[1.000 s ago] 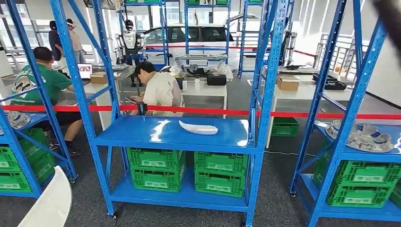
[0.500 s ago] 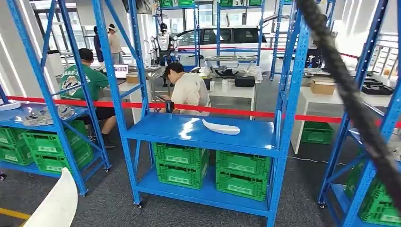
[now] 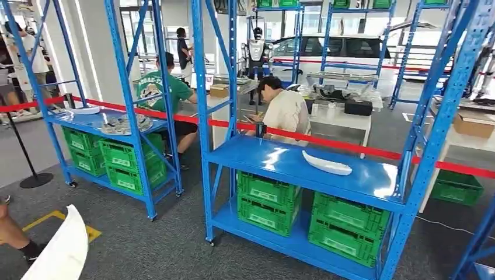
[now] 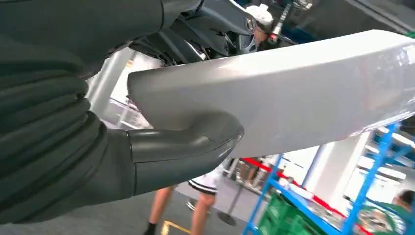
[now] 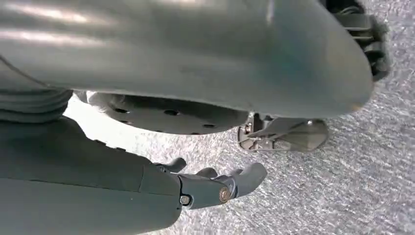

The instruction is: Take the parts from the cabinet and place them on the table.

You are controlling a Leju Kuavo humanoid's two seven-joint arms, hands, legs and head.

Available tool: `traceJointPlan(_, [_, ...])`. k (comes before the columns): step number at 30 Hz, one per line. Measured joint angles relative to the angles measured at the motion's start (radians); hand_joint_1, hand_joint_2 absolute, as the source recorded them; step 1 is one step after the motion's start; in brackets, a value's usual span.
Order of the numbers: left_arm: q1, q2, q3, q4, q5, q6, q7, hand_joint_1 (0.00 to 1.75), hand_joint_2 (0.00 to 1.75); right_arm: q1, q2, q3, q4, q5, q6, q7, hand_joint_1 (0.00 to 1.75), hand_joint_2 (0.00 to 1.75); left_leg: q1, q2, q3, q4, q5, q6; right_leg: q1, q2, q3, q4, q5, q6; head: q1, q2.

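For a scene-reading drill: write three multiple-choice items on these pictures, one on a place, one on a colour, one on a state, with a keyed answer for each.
1. Where does the long white curved plastic part lie?
A. on the blue metal rack's middle shelf
B. in a crate
C. on the floor

2. What colour are the slatted plastic crates under that shelf?
A. red
B. grey
C. green

3. What is the left robot hand doing?
A. hanging free
B. holding a glossy white panel
C. pressing a crate

Answers: 1 A, it rests on the blue shelf surface; 2 C, all are green; 3 B, the thumb wraps the panel's edge.
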Motion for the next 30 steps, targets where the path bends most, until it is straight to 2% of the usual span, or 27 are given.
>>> traceJointPlan(1, [0.000,0.000,0.000,0.000,0.000,0.000,0.000,1.75,1.75,-0.001,0.000,0.000,0.000,0.000,0.000,0.000,0.00,0.00,0.001,-0.013,-0.001,0.003,0.001,-0.002,-0.003,0.033,0.043,-0.091,0.043,-0.003,0.000,0.000])
traceJointPlan(2, [-0.002,0.000,0.000,0.000,0.000,0.000,0.000,1.75,1.75,0.000,-0.001,0.000,0.000,0.000,0.000,0.000,0.00,0.00,-0.002,-0.022,-0.006,0.006,0.002,-0.008,-0.005,0.093,0.058,-0.139,0.035,-0.007,-0.001,0.000])
traceJointPlan(4, [-0.003,0.000,0.000,-0.001,0.000,-0.002,-0.001,1.75,1.75,-0.003,-0.001,0.000,0.000,0.002,0.000,-0.001,0.00,0.00,0.000,-0.047,-0.016,0.006,0.008,-0.024,0.000,0.066,0.055,-0.142,0.043,-0.011,-0.001,0.000])
traceJointPlan(6, [-0.001,0.000,0.001,-0.001,0.000,-0.003,-0.002,1.75,1.75,-0.004,0.000,0.000,0.000,0.002,0.000,0.000,0.00,0.00,0.002,-0.072,-0.028,-0.001,0.017,-0.040,0.003,0.042,0.058,-0.147,0.050,-0.025,0.000,0.000])
traceJointPlan(7, [0.000,0.000,0.002,-0.002,0.000,-0.003,-0.006,1.75,1.75,-0.006,0.000,0.000,0.000,0.003,0.000,-0.001,0.00,0.00,0.004,-0.052,-0.030,0.011,0.013,-0.040,-0.005,0.024,0.058,-0.158,0.061,-0.036,-0.001,0.000])
traceJointPlan(8, [-0.001,0.000,0.003,-0.005,0.000,-0.003,-0.011,1.75,1.75,-0.007,0.000,0.000,0.000,0.003,0.000,0.000,0.00,0.00,-0.002,0.006,-0.041,0.036,-0.014,-0.042,-0.004,0.014,0.056,-0.162,0.063,-0.043,-0.002,0.000])
traceJointPlan(9, [-0.006,0.000,0.003,-0.006,0.000,-0.003,-0.012,1.75,1.75,-0.006,0.000,0.000,0.000,0.004,0.000,0.001,0.00,0.00,-0.002,0.039,-0.068,0.094,-0.059,-0.046,-0.003,-0.001,0.055,-0.162,0.065,-0.046,-0.002,0.000])
traceJointPlan(11, [-0.007,0.000,0.003,-0.006,-0.003,-0.003,-0.022,1.75,1.75,0.000,0.000,0.000,0.000,0.004,0.000,0.011,0.00,0.00,0.003,0.063,-0.127,0.245,-0.139,-0.055,-0.001,-0.035,0.049,-0.162,0.065,-0.047,-0.002,0.000])
traceJointPlan(12, [-0.006,0.000,0.004,-0.005,-0.002,-0.004,-0.028,1.75,1.75,0.002,0.000,0.000,0.000,0.003,0.000,0.011,0.00,0.00,0.005,0.065,-0.142,0.287,-0.154,-0.058,-0.002,-0.049,0.047,-0.162,0.065,-0.047,-0.002,0.000])
traceJointPlan(13, [-0.006,0.000,0.004,-0.004,0.003,-0.004,-0.039,1.75,1.75,0.002,0.000,0.000,0.000,-0.002,0.000,0.011,0.00,0.00,0.009,0.068,-0.135,0.290,-0.146,-0.062,-0.002,-0.067,0.046,-0.162,0.065,-0.046,-0.002,0.000])
traceJointPlan(14, [-0.006,0.000,0.004,-0.003,0.007,-0.003,-0.048,1.75,1.75,0.002,0.000,0.000,0.000,-0.005,0.000,0.013,0.00,0.00,0.013,0.074,-0.107,0.249,-0.120,-0.066,-0.003,-0.081,0.045,-0.161,0.065,-0.046,-0.002,0.000])
traceJointPlan(15, [-0.006,0.000,0.004,-0.002,0.011,-0.002,-0.055,1.75,1.75,0.002,0.000,0.000,0.000,-0.007,0.000,0.017,0.00,0.00,0.016,0.087,-0.056,0.164,-0.081,-0.068,-0.004,-0.096,0.046,-0.159,0.063,-0.043,-0.002,0.000])
traceJointPlan(16, [-0.008,0.000,0.004,-0.001,0.014,-0.001,-0.060,1.75,1.75,0.002,0.000,0.000,0.000,-0.008,0.000,0.019,0.00,0.00,0.018,0.111,-0.003,0.075,-0.047,-0.070,-0.005,-0.107,0.048,-0.156,0.061,-0.038,-0.002,0.000])
traceJointPlan(17, [-0.010,0.000,0.004,0.000,0.016,0.000,-0.063,1.75,1.75,0.002,0.000,0.000,0.000,-0.009,0.000,0.023,0.00,0.00,0.018,0.154,0.033,0.012,-0.038,-0.070,-0.004,-0.116,0.049,-0.151,0.058,-0.033,-0.002,0.000])
traceJointPlan(18, [-0.015,0.000,0.003,0.003,0.018,0.000,-0.064,1.75,1.75,0.002,-0.001,0.000,0.000,-0.011,0.000,0.026,0.00,0.00,0.010,0.160,0.040,-0.001,-0.043,-0.054,0.003,-0.126,0.047,-0.142,0.051,-0.022,-0.002,0.000])
traceJointPlan(19, [-0.013,0.000,0.004,0.003,0.019,0.000,-0.065,1.75,1.75,0.001,-0.001,0.000,0.000,-0.011,0.000,0.027,0.00,0.00,0.010,0.144,0.035,0.003,-0.042,-0.044,0.003,-0.133,0.049,-0.145,0.052,-0.017,0.000,0.000])
traceJointPlan(20, [-0.013,0.000,0.003,0.004,0.022,0.002,-0.065,1.75,1.75,-0.001,-0.001,0.000,0.000,-0.012,0.000,0.027,0.00,0.00,0.007,0.136,0.023,0.004,-0.042,-0.040,0.004,-0.144,0.053,-0.145,0.053,-0.013,0.000,0.000])
traceJointPlan(21, [-0.013,0.000,0.004,0.006,0.025,0.005,-0.066,1.75,1.75,-0.004,0.000,0.000,0.000,-0.015,0.000,0.027,0.00,0.00,0.004,0.123,0.023,0.003,-0.043,-0.033,0.000,-0.155,0.058,-0.148,0.052,-0.007,-0.001,0.000])
traceJointPlan(22, [-0.015,0.000,0.004,0.007,0.030,0.008,-0.071,1.75,1.75,-0.006,0.000,0.000,0.000,-0.018,0.000,0.026,0.00,0.00,0.008,0.111,0.029,-0.003,-0.038,-0.023,-0.004,-0.156,0.062,-0.148,0.046,0.002,0.000,0.000])
traceJointPlan(23, [-0.015,0.000,0.004,0.007,0.035,0.011,-0.074,1.75,1.75,-0.008,0.000,-0.001,0.000,-0.019,0.000,0.026,0.00,0.00,0.011,0.102,0.035,-0.006,-0.035,-0.018,-0.010,-0.091,0.060,-0.132,0.034,0.011,-0.001,0.000])
traceJointPlan(24, [-0.022,0.000,0.004,0.009,0.041,0.014,-0.077,1.75,1.75,-0.008,0.000,-0.002,0.000,-0.020,0.000,0.026,0.00,0.00,0.012,0.091,0.031,-0.006,-0.033,-0.013,-0.010,-0.043,0.040,-0.090,0.004,0.011,0.000,0.000])
traceJointPlan(25, [-0.029,0.000,0.004,0.012,0.045,0.016,-0.077,1.75,1.75,-0.006,0.000,-0.002,0.000,-0.020,0.000,0.028,0.00,0.00,0.012,0.081,0.029,-0.005,-0.029,-0.007,-0.010,-0.024,0.011,-0.030,-0.030,0.011,0.000,0.000])
traceJointPlan(26, [-0.035,0.000,0.004,0.019,0.051,0.020,-0.081,1.75,1.75,-0.003,0.000,-0.002,0.000,-0.020,0.000,0.029,0.00,0.00,0.010,0.064,0.026,-0.004,-0.028,-0.005,-0.010,-0.014,-0.038,0.069,-0.073,0.011,0.000,0.000])
traceJointPlan(27, [-0.035,0.000,0.004,0.024,0.056,0.026,-0.080,1.75,1.75,-0.001,0.000,-0.002,0.000,-0.020,0.000,0.031,0.00,0.00,0.008,0.047,0.024,-0.003,-0.028,-0.005,-0.009,-0.012,-0.075,0.140,-0.091,0.010,0.000,0.000])
traceJointPlan(28, [-0.034,0.000,0.004,0.029,0.059,0.030,-0.080,1.75,1.75,0.002,0.000,-0.001,0.000,-0.019,0.000,0.032,0.00,0.00,0.007,0.033,0.024,-0.001,-0.028,-0.005,-0.008,-0.011,-0.091,0.161,-0.082,0.008,0.000,0.000])
traceJointPlan(29, [-0.034,0.000,0.004,0.033,0.060,0.035,-0.081,1.75,1.75,0.003,0.000,-0.001,0.000,-0.013,0.000,0.037,0.00,0.00,0.007,0.017,0.025,0.001,-0.028,-0.005,-0.008,-0.010,-0.083,0.135,-0.049,0.005,0.000,0.000])
traceJointPlan(30, [-0.032,0.000,0.005,0.035,0.063,0.039,-0.081,1.75,1.75,0.001,0.000,-0.001,0.000,-0.006,0.000,0.044,0.00,0.00,0.007,0.002,0.025,0.002,-0.028,-0.005,-0.008,-0.004,-0.058,0.068,-0.003,0.000,0.000,0.000])
